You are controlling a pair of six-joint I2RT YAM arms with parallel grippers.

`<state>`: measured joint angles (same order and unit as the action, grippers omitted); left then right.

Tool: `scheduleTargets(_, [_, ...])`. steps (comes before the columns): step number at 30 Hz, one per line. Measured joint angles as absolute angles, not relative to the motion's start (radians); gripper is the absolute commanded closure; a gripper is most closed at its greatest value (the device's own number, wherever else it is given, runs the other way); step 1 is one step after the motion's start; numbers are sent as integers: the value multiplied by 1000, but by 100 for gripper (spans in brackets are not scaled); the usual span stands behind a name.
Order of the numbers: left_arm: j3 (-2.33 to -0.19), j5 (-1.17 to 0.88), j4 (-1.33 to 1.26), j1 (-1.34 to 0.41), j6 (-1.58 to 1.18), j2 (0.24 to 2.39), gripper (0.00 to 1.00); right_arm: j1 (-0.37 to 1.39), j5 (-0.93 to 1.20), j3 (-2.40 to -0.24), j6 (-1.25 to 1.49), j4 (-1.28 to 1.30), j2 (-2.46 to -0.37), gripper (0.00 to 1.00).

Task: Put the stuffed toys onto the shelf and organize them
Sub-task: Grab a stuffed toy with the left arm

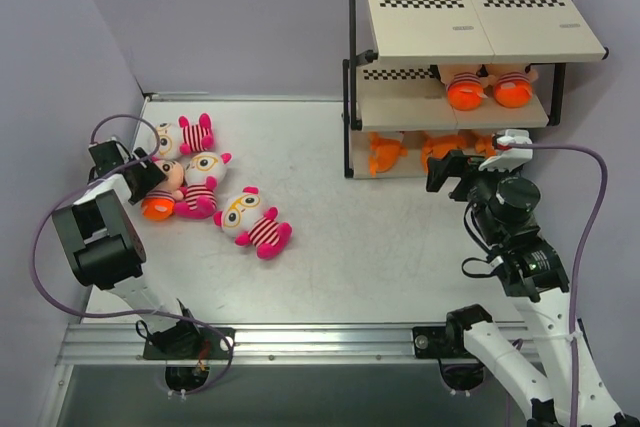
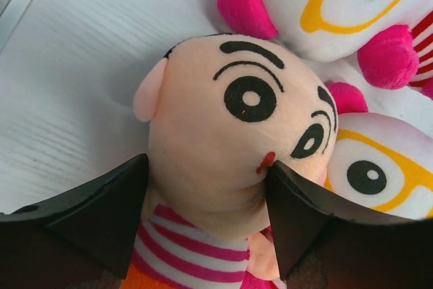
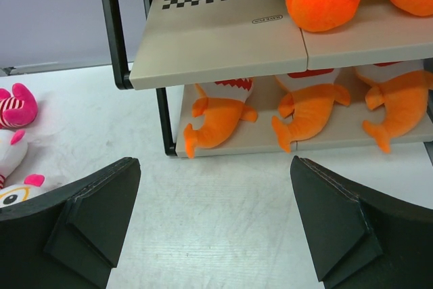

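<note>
Pale grey table (image 1: 380, 247) with a metal rail (image 1: 330, 343), backed by lilac walls (image 1: 250, 17).

Looks like a robot lab cell: plain purple walls (image 1: 250, 17) boxing a white table (image 1: 380, 247), metal rail (image 1: 320, 342) along bottom edge.

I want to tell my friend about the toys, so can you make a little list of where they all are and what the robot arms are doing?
shelf top board: bare
middle board: two striped dolls, orange bottoms facing out
bottom board: three orange sharks
table: three pink glasses toys and one peach-headed doll, bunched together
left end effector: one finger on each side of the peach-headed doll, against it; firm grip unclear
right end effector: open, empty, facing the shelf
</note>
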<state>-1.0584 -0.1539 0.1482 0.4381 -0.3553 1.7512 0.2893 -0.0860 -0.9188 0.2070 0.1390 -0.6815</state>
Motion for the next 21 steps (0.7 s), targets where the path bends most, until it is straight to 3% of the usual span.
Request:
scheduleTargets(4, [-1062,-182,127,418,-356,1764,44,290,-62,-919,206,139,-693,2])
scheduleTargets(6, [-1062,-181,123,403,-358,1761,59,290,-48,-919,205,139,-704,2])
scheduleTargets(9, [-1058,-172,125,386,-360,1742,71,290,-29,-919,204,139,-719,2])
scheduleTargets(21, [-1048,-102,252,291,-419,1441,73,307,175,-920,214,125,-794,5])
